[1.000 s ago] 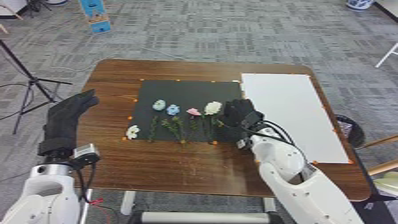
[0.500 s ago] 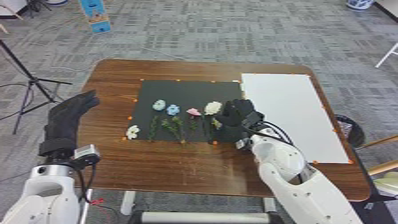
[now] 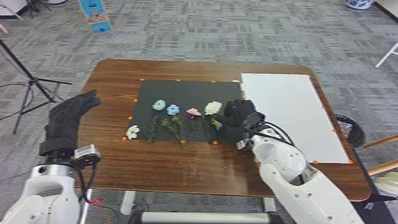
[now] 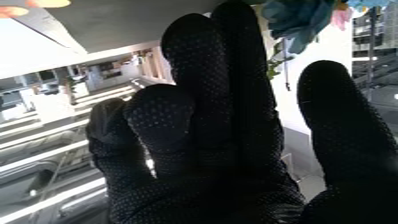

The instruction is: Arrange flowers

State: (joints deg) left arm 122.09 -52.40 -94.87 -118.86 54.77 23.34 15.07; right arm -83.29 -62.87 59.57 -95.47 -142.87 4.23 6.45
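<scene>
My right hand (image 3: 238, 114) is low over the right part of the black sheet (image 3: 197, 88), beside the cream flower (image 3: 213, 108). A pink flower (image 3: 193, 112), a blue one (image 3: 173, 109) and a pale blue one (image 3: 159, 105) lie farther left with green stems. At the sheet's lower left is a white flower (image 3: 132, 132). In the right wrist view my right hand (image 4: 209, 160) is open, fingers fairly straight and thumb apart. A blue flower (image 4: 298, 22) shows close to its fingertips, with a pink flower (image 4: 341, 16) beyond. My left hand (image 3: 65, 120) stays open near the table's left edge.
A white board (image 3: 289, 115) lies along the right side of the brown table (image 3: 178, 167). Small orange markers dot the edges of sheet and board. A black bin (image 3: 351, 131) stands off the right edge, and a tripod (image 3: 34, 79) on the floor at the left.
My right hand has shifted slightly to the right, and its fingers look a little more spread. My left hand and the flowers have kept their places.
</scene>
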